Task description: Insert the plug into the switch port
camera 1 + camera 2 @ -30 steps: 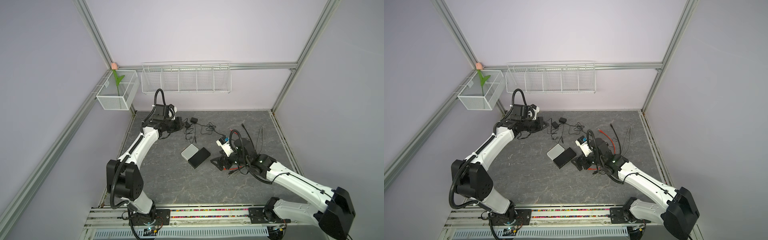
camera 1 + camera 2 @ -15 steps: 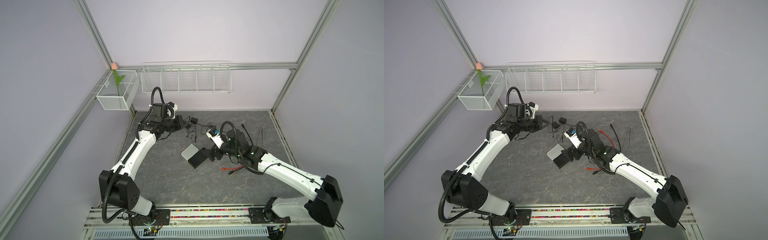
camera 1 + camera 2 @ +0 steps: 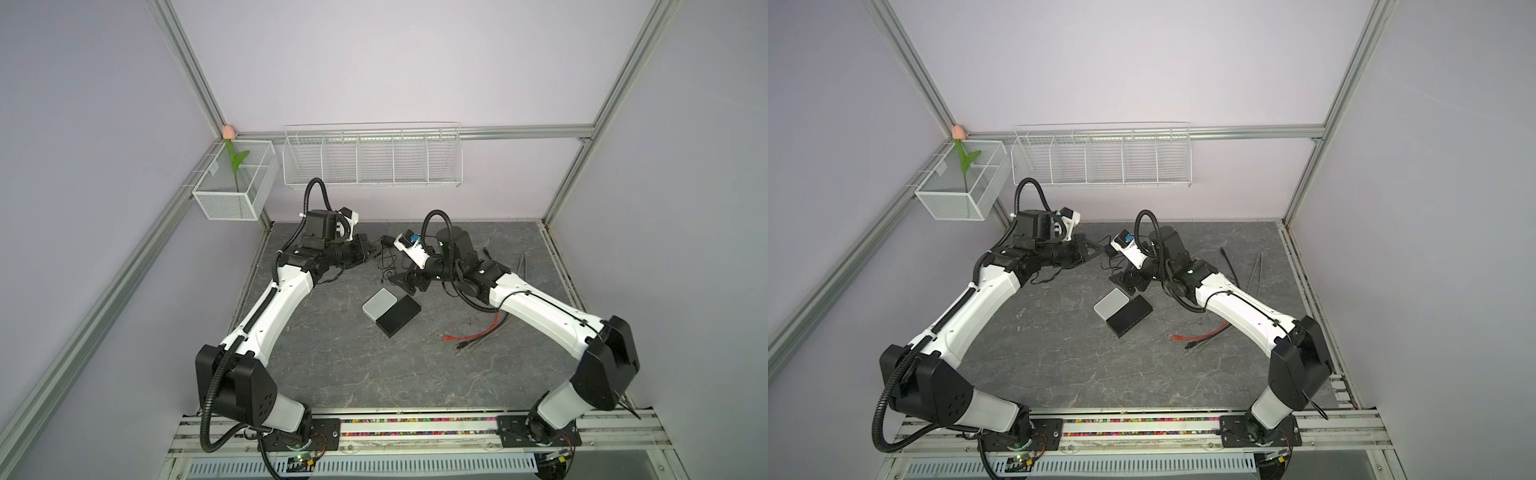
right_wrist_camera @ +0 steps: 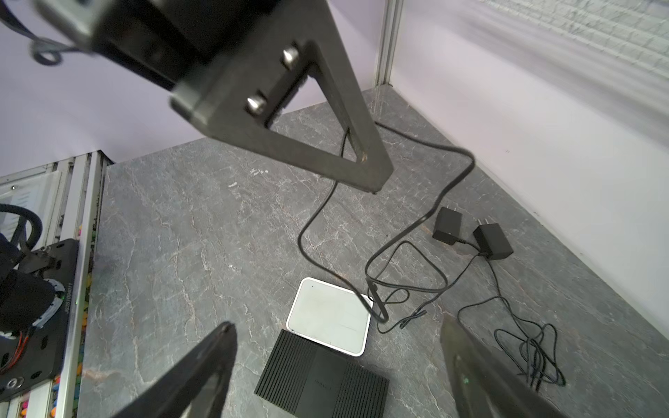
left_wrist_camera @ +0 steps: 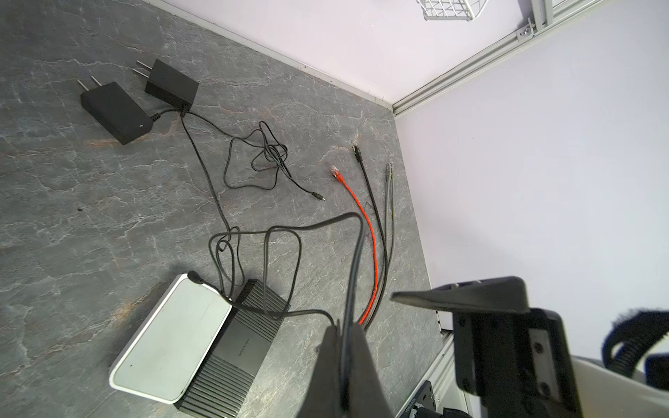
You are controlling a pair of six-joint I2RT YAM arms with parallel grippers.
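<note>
Pinching the black cable (image 5: 355,264), the left claw (image 5: 344,327) is closed; the right claw (image 4: 336,324) gapes empty.

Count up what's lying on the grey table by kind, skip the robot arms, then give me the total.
Power adapters: 2
Switch boxes: 2
Network cables: 3
Total: 7
</note>
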